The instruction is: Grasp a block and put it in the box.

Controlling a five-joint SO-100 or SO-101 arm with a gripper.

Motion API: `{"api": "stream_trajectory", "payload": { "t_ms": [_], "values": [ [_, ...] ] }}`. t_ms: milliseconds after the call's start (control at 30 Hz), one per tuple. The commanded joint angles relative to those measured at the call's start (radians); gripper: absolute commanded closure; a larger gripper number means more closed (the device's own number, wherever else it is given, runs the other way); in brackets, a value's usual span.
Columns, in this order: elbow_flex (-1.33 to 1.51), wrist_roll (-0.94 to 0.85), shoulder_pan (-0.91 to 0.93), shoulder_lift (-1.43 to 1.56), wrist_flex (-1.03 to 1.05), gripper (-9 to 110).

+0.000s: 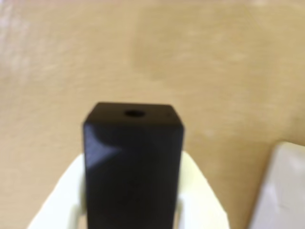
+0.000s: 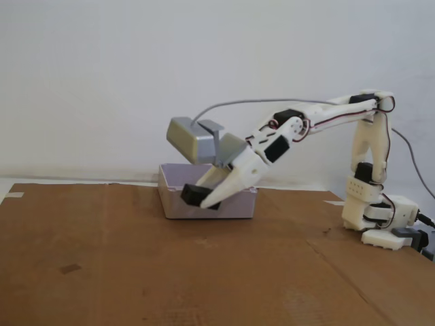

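My gripper (image 2: 204, 197) is shut on a black block (image 2: 195, 195) with a small round hole in its end face. It holds the block off the table, in front of the white box (image 2: 238, 208) as the fixed view shows it. In the wrist view the block (image 1: 133, 157) fills the lower middle between my white fingers (image 1: 59, 200). Brown cardboard lies beneath it, and a corner of the box (image 1: 286, 186) shows at the lower right, so the block is beside the box, not over it.
Brown cardboard (image 2: 136, 265) covers the table. The arm's base (image 2: 377, 217) stands at the right with a cable behind it. A grey camera (image 2: 194, 139) rides on the wrist. A white wall stands close behind the box.
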Motion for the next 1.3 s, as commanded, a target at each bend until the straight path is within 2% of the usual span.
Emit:
{"api": "stream_trajectory", "payload": {
  "t_ms": [0, 600, 1267],
  "values": [
    [-0.055, -0.009, 0.080, 0.181, -0.021, 98],
    [-0.058, -0.008, 0.350, 0.206, -0.035, 98],
    [-0.064, -0.008, 0.480, 0.207, -0.035, 98]
  ]
}}
